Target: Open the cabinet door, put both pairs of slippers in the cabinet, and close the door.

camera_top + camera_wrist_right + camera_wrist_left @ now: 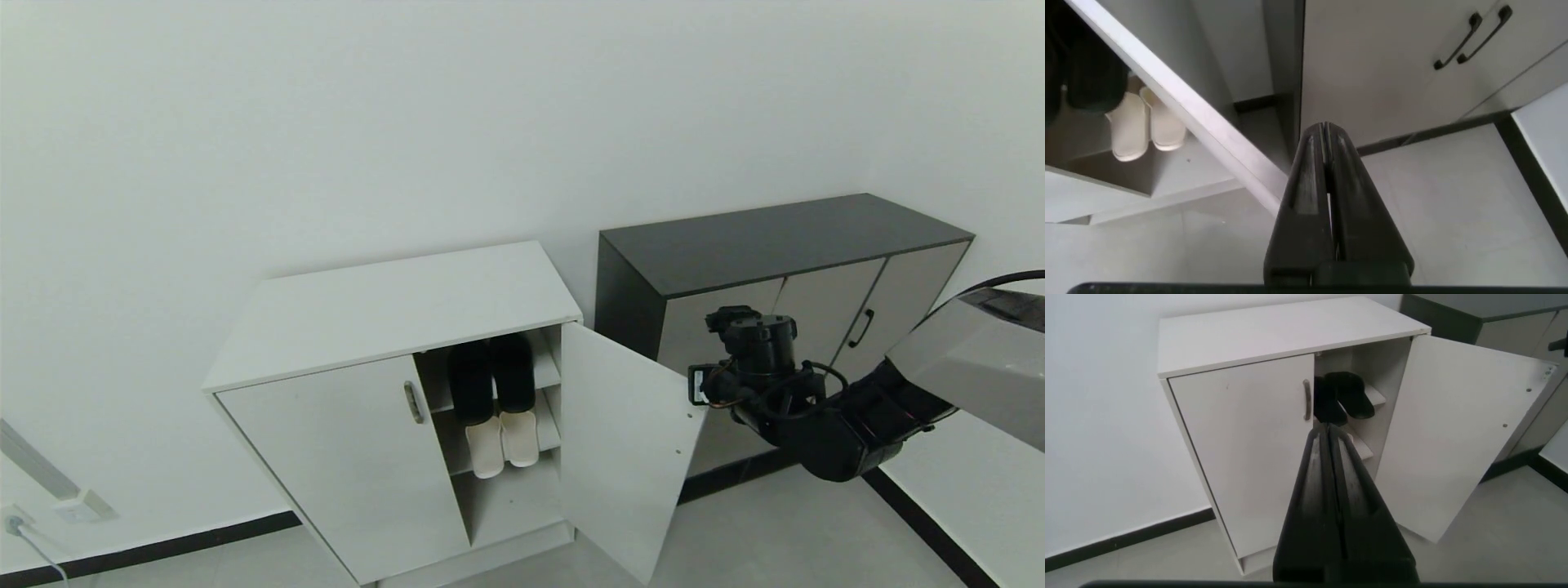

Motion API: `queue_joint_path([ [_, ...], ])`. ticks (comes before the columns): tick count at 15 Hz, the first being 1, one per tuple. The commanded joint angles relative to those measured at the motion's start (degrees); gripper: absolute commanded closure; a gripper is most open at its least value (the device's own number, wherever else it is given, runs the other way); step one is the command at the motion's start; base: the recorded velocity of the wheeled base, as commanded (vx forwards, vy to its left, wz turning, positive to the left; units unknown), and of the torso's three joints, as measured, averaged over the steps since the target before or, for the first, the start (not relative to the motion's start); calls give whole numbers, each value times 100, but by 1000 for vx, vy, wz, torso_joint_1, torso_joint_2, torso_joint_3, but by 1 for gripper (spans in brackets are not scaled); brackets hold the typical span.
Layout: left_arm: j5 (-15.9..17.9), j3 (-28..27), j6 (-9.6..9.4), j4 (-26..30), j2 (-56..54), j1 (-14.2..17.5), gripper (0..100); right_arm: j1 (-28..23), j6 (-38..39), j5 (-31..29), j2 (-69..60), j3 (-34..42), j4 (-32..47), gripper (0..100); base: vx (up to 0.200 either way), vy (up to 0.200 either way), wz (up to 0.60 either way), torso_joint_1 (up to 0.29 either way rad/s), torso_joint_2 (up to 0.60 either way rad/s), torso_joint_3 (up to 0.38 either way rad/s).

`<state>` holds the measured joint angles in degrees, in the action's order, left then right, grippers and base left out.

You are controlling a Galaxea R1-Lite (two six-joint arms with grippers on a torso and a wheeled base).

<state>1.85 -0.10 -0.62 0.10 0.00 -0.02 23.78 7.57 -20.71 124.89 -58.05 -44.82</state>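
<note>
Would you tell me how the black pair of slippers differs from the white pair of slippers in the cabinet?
The black pair of slippers is dark; the white pair of slippers is pale cream. The black pair sits on the upper shelf, the white pair on the shelf below. Both lie side by side inside the white cabinet, whose right door stands open.

1. No readable text, number or label appears on the white cabinet (392, 310), its open door (624, 457), the black slippers (492, 376) or the white slippers (502, 441).
2. Nothing legible shows on the dark cabinet (775, 237).
</note>
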Motion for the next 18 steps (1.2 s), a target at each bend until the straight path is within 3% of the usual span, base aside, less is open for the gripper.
queue_joint_path([
  [1,-1,1,1,-1,0,-6,100,-14,-1,-3,167,-31,0,100,0,0,0,0,0,0],
  [9,-1,1,9,-1,0,-6,100,232,-1,-21,132,83,0,100,0,0,0,0,0,0],
  [13,-1,1,9,-1,0,-6,100,707,16,-29,-141,409,0,100,0,0,0,0,0,0],
  [16,-1,1,9,-1,0,2,100,1357,43,-47,-325,699,0,100,0,0,0,0,0,0],
  [18,-1,1,18,-1,0,2,100,1471,43,-56,-352,743,-18,100,0,0,0,0,0,0],
])
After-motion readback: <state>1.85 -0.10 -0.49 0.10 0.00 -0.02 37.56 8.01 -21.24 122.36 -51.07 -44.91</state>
